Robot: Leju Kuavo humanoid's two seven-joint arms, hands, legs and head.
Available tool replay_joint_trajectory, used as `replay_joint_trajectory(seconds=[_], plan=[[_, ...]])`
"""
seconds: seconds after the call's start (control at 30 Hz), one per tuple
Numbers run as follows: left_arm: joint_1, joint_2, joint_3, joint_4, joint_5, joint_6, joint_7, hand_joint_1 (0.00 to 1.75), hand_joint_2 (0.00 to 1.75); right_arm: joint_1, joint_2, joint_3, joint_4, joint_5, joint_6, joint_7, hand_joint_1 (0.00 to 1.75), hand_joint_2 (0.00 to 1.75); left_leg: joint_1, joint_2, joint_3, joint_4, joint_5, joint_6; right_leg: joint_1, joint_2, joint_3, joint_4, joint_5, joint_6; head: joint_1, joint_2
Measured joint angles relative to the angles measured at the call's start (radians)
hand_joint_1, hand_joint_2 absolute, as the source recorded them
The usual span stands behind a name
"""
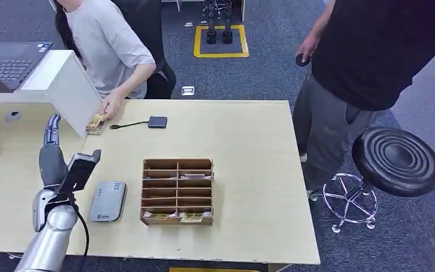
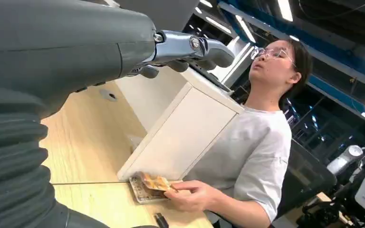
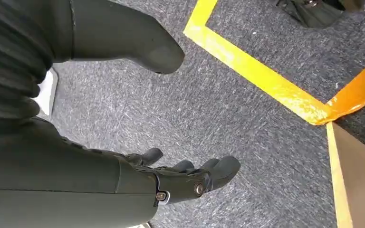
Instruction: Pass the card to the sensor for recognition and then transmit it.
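My left hand hovers over the table's left side, fingers stretched toward the white box, holding nothing. In the left wrist view its fingers reach out empty. A person in a grey shirt holds a yellowish card tilted up over a small tray by the box corner; the card is between that person's thumb and fingers. The grey sensor lies flat just right of my forearm. My right hand hangs over the carpet with thumb and fingers apart and empty.
A wooden slotted organizer with cards in its front row stands mid-table. A small dark device with a cable lies near the far edge. A white box stands at the left. A second person and a black stool are to the right.
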Motion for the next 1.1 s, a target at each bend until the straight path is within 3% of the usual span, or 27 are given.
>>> replay_joint_trajectory(seconds=[0.17, 0.33, 0.43, 0.53, 0.83, 1.1], plan=[[0.003, 0.008, -0.001, -0.001, -0.007, -0.014, 0.002, 0.0, 1.75, 0.0, 0.0, 0.0, 0.0, 0.0, -0.001, -0.001, 0.0, 1.75, 0.0, 0.0, 0.0, 0.0, 0.0, 0.0, 0.0, 0.0, 0.0, 0.0, 0.0, 0.0, 0.0, 0.0], [0.105, 0.091, -0.081, -0.128, -0.001, -0.302, -0.048, 0.0, 1.75, 0.006, 0.0, -0.007, 0.001, -0.021, -0.003, -0.015, 0.0, 1.75, 0.0, 0.002, 0.0, 0.0, -0.001, 0.0, 0.0, 0.002, -0.001, 0.0, 0.0, 0.0, 0.0, 0.0], [0.19, 0.154, -0.137, -0.247, -0.004, -0.41, -0.066, 0.0, 1.75, 0.017, -0.005, -0.011, 0.005, -0.033, -0.006, -0.022, 0.0, 1.75, 0.0, 0.002, -0.001, 0.0, -0.001, -0.001, 0.0, 0.003, -0.002, 0.0, -0.001, 0.0, 0.0, 0.0], [0.256, 0.221, -0.202, -0.372, -0.012, -0.474, -0.084, 0.0, 1.75, 0.027, -0.011, -0.021, 0.01, -0.035, -0.007, -0.027, 0.0, 1.75, 0.0, 0.002, -0.002, 0.0, -0.002, 0.0, 0.0, 0.002, -0.002, 0.0, -0.001, 0.001, 0.0, 0.0], [0.278, 0.323, -0.312, -0.526, 0.01, -0.549, -0.107, 0.0, 1.75, 0.023, -0.023, -0.033, 0.013, -0.036, -0.008, -0.03, 0.0, 1.75, 0.0, 0.002, -0.002, 0.0, 0.0, 0.0, 0.0, 0.002, -0.002, 0.0, 0.0, 0.0, 0.0, 0.0], [0.273, 0.357, -0.371, -0.592, 0.012, -0.565, -0.114, 0.0, 1.75, 0.023, -0.026, -0.034, 0.013, -0.042, -0.008, -0.031, 0.0, 1.75, 0.0, 0.002, -0.002, 0.0, 0.0, 0.0, 0.0, 0.002, -0.002, 0.0, 0.0, 0.0, 0.0, 0.0]])
